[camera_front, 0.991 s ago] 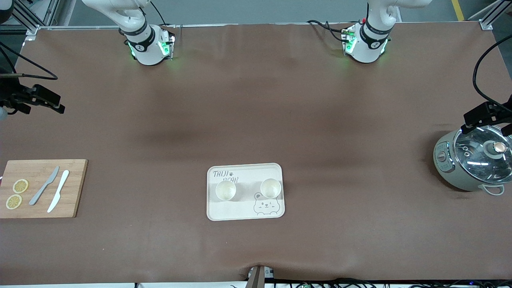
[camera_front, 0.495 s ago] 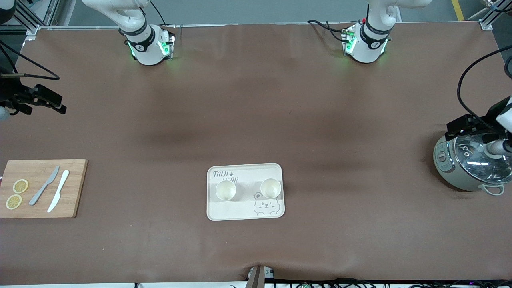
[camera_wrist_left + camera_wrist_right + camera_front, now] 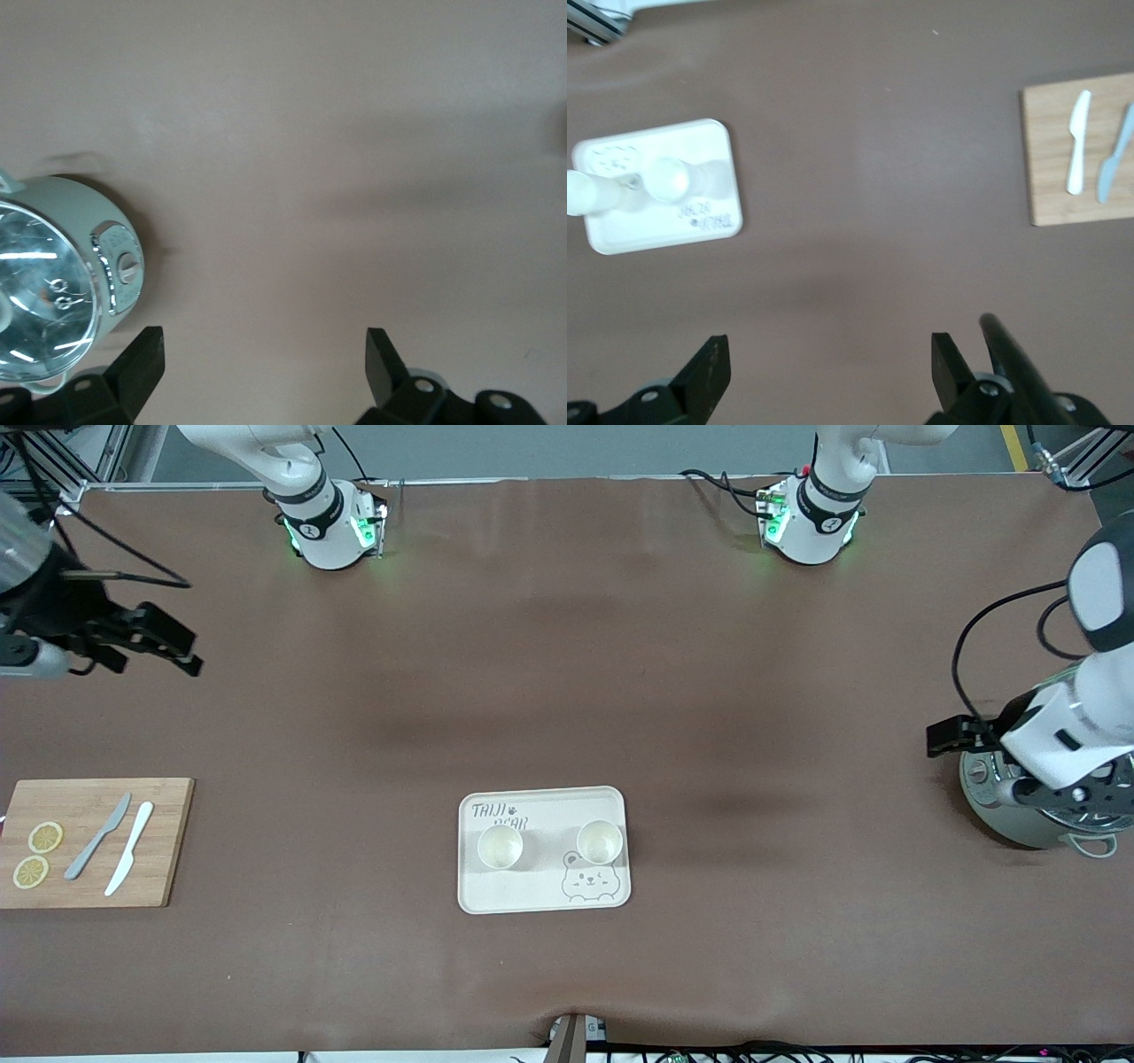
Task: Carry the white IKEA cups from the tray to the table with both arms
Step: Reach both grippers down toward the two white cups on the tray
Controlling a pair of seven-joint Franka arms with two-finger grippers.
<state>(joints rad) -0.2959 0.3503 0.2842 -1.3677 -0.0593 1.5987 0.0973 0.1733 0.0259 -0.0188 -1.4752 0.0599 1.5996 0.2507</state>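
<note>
Both cups upright on tray; left gripper by cooker, right gripper above board, both open, empty.

Two cups stand side by side on the tray, mid-table, between cutting board and pot

Matt brown cloth table — smooth cream tray, wooden board, glossy glass-lidded pot.
</note>
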